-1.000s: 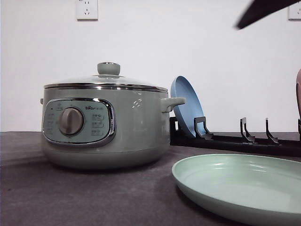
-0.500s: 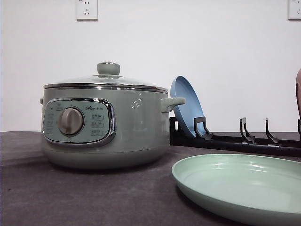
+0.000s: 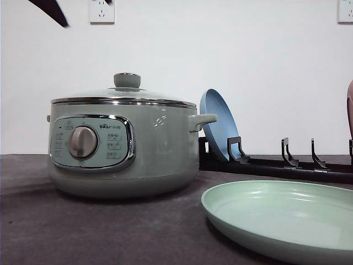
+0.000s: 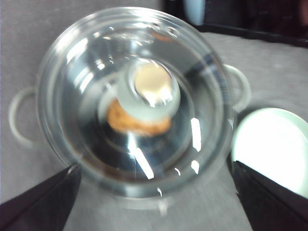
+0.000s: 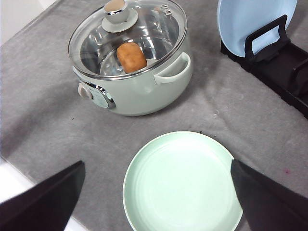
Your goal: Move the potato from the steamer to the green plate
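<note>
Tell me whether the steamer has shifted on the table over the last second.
No. In the front view the steamer sits just as before against the blue plate and rack behind its handle.

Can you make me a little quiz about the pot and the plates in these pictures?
1. True or false: the glass lid is on the steamer.
2. Where is the potato? A) on the green plate B) inside the steamer C) on the table
3. Fill in: the blue plate stands upright in a black ____.

Key
1. True. The lid sits closed on the pot, its knob on top.
2. B. You can see it through the glass, and the green plate has nothing on it.
3. Rack. It sits behind the green plate, beside the steamer.
</note>
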### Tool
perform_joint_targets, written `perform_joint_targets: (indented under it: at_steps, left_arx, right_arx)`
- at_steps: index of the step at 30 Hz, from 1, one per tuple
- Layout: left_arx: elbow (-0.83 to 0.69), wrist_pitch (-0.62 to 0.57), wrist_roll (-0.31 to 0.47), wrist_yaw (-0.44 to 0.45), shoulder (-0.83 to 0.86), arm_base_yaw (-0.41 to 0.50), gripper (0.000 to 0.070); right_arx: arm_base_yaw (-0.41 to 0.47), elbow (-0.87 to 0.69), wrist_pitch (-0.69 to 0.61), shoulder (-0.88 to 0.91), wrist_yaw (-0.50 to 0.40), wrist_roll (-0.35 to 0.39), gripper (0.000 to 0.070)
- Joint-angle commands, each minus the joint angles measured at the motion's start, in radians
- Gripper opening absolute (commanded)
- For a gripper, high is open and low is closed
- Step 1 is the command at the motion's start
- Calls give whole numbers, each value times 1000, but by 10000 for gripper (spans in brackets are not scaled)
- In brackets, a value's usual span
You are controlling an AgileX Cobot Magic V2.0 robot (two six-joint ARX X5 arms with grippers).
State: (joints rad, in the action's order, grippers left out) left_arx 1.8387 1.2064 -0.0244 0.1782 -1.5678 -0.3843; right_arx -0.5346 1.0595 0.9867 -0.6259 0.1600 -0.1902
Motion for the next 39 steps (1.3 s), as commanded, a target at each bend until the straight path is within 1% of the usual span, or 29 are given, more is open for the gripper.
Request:
perform_joint_targets:
  at_steps: [1,4,8,12,18,39]
  left_arx:
    - [80,2,16,-11,-68,-11,637]
    - [159,8,18,-45,-157,-25,637]
    - [219,2,32,-81,-241,-44,637]
    - [228,-13,37,-93,-297,-65,636]
    - [228,-23,46,-166,-347,-91,634]
    - [227,-19,46,-168,-393,-101,623]
  right_arx:
    - [-3,6,-6,-5,-4,7,613]
    - [-3,6,-6,-5,-4,8,612]
    - [-3,6,-6,-5,-4,9,612]
    - [-3,6,-6,-5,-4,9,612]
    - [-3,6,-6,-5,-4,9,612]
    - [-3,6,-5,-5,-4,8,612]
